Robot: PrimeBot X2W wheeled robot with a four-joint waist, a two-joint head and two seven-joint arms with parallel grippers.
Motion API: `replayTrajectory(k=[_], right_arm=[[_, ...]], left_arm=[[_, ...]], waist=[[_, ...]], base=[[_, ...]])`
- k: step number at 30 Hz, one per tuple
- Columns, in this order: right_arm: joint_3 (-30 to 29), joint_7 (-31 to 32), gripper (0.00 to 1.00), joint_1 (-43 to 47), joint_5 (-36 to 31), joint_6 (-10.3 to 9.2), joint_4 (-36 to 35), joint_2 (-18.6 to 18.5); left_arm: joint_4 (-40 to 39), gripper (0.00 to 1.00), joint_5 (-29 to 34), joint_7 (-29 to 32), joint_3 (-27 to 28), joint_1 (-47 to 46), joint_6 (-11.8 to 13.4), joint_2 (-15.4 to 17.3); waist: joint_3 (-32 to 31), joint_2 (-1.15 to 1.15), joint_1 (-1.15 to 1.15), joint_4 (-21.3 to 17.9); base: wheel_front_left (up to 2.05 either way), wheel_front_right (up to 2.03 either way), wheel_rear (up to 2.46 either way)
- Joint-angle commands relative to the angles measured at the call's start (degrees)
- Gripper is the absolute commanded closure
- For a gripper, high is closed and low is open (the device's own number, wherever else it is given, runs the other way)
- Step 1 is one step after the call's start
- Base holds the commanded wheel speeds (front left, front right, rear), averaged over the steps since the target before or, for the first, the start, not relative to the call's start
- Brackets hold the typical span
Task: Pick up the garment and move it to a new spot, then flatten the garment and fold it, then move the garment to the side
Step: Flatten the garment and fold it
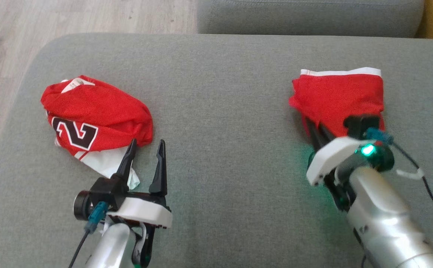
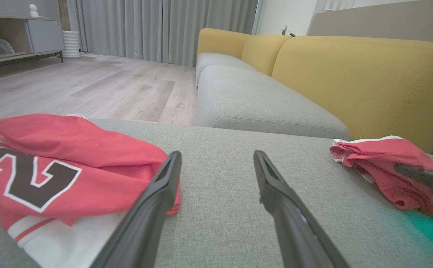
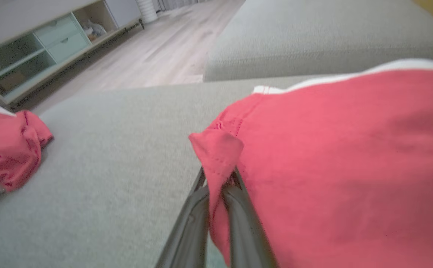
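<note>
While the left gripper (image 1: 147, 143) gapes beside the jersey (image 1: 101, 108), the right gripper (image 3: 220, 182) pinches a red garment (image 1: 339, 98), perhaps shorts.

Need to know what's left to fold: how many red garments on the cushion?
2. A crumpled jersey lies left, by the open left gripper; a flatter garment lies right, its corner pinched in the right gripper. More could hide underneath.

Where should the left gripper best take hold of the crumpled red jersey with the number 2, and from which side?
Probably the near right corner of the jersey, where the red fold bulges over the white layer. The left gripper sits just before it, jaws open, so come from the robot's side, low along the cushion, and pinch that raised fold.
</note>
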Motion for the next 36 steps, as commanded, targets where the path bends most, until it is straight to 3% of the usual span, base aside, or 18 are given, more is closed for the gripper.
replayTrajectory(k=[1, 4, 5, 6, 11, 15, 18, 24, 28, 36], right_arm=[[1.5, 0.0, 1.0, -0.4, -0.2, 0.37, -1.2, -0.1], [5.2, 0.4, 1.0, 0.4, -0.1, 0.37, 0.4, -0.7], [6.5, 0.1, 0.09, 0.5, -0.2, 0.37, 0.6, -0.7], [7.1, -0.2, 0.0, 0.6, 0.2, 0.37, 0.8, -0.7], [5.6, -5.3, 0.0, -0.2, 0.4, 0.37, 1.6, -1.4], [-1.0, -6.9, 0.0, 0.0, -1.9, 0.37, -0.2, -2.2], [-10.4, -7.0, 0.0, 2.8, -7.5, 0.37, -8.0, -2.6], [-26.6, -7.0, 0.0, 14.4, -20.5, 0.37, -25.8, 2.4], [-29.3, -7.0, 0.0, 20.9, -24.3, 0.37, -33.3, 3.7], [-29.0, -7.0, 0.0, 23.8, -21.1, 0.37, -36.5, 3.8]], left_arm=[[-1.5, 0.0, -0.2, -0.5, 1.7, -0.4, 0.2, 0.4], [-1.5, 0.0, -0.1, -0.5, 2.0, -0.2, 0.2, 0.4], [-1.5, 0.0, -0.1, -0.5, 2.1, -0.2, 0.2, 0.4], [-1.5, 0.0, -0.1, -0.5, 2.1, -0.2, 0.2, 0.4], [-1.8, 0.0, -0.2, -0.5, 2.2, -0.2, 0.2, 0.4], [-2.8, 0.0, -0.2, -0.5, 2.8, -0.2, 0.2, 0.4], [-3.6, 0.0, -0.1, -0.5, 3.2, 0.0, 0.1, 0.4], [-4.9, 0.0, -0.4, -0.5, 3.5, 0.6, 0.0, 0.4], [-5.3, 0.0, -0.6, -0.5, 3.3, 1.5, -0.1, 0.4], [-5.4, 0.0, -0.4, -0.5, 2.8, 1.8, -0.4, 0.4]], waist=[[-0.1, 0.0, 0.0, -0.2], [-0.3, 0.0, 0.0, -1.1], [-0.4, 0.0, 0.0, -1.5], [-0.5, 0.0, 0.0, -1.8], [-1.2, 0.0, 0.0, -3.7], [-1.8, 0.0, 0.0, -5.5], [-1.9, 0.0, 0.0, -6.8], [-2.4, 0.0, 0.0, -8.8], [-2.5, 0.0, 0.0, -9.6], [-1.1, 0.0, 0.0, -9.7]], base=[[0.0, 0.0, 0.0], [0.0, 0.0, 0.0], [0.0, 0.0, 0.0], [0.0, 0.0, 0.0], [0.0, 0.0, 0.0], [0.0, 0.0, 0.0], [0.0, 0.0, 0.0], [0.0, 0.0, 0.0], [0.0, 0.0, 0.0], [0.0, 0.0, 0.0]])
